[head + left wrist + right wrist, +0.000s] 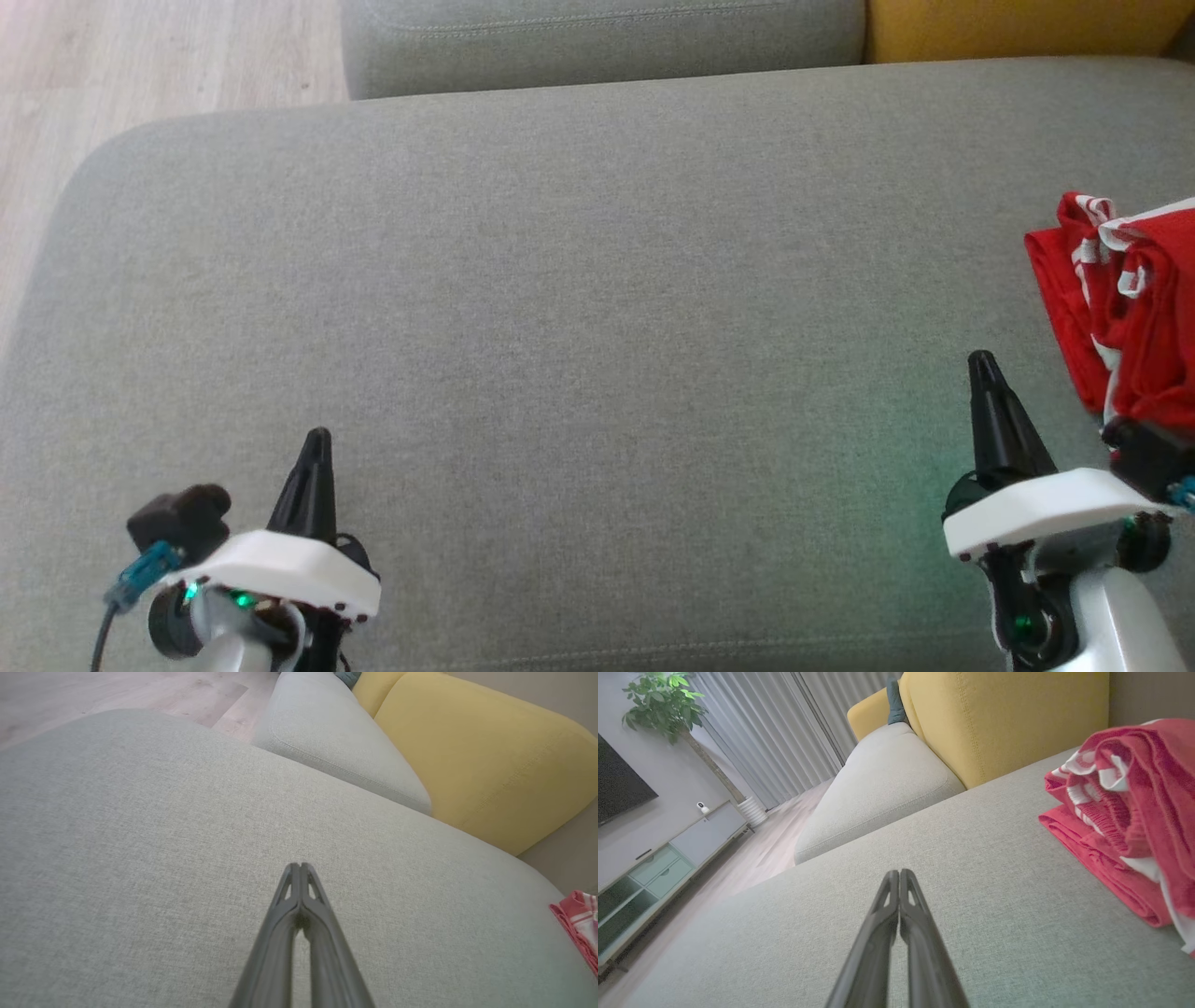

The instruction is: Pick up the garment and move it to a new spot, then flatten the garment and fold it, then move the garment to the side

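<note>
The garment (1125, 299) is red with white trim, folded into a bundle at the right edge of the grey sofa cushion (579, 308). It shows large at the right of the right wrist view (1134, 812) and as a small corner in the left wrist view (579, 926). My right gripper (980, 359) is shut and empty, its tip just left of the garment without touching it. My left gripper (317, 436) is shut and empty over bare cushion at the lower left. Both pairs of fingers press together in the wrist views (300, 865) (899, 872).
A second grey cushion (597, 42) and a yellow sofa back (1018, 28) lie beyond the seat. Wooden floor (112, 65) runs past the cushion's left edge. A TV cabinet (658, 868), a plant (663, 704) and curtains (775, 732) stand across the room.
</note>
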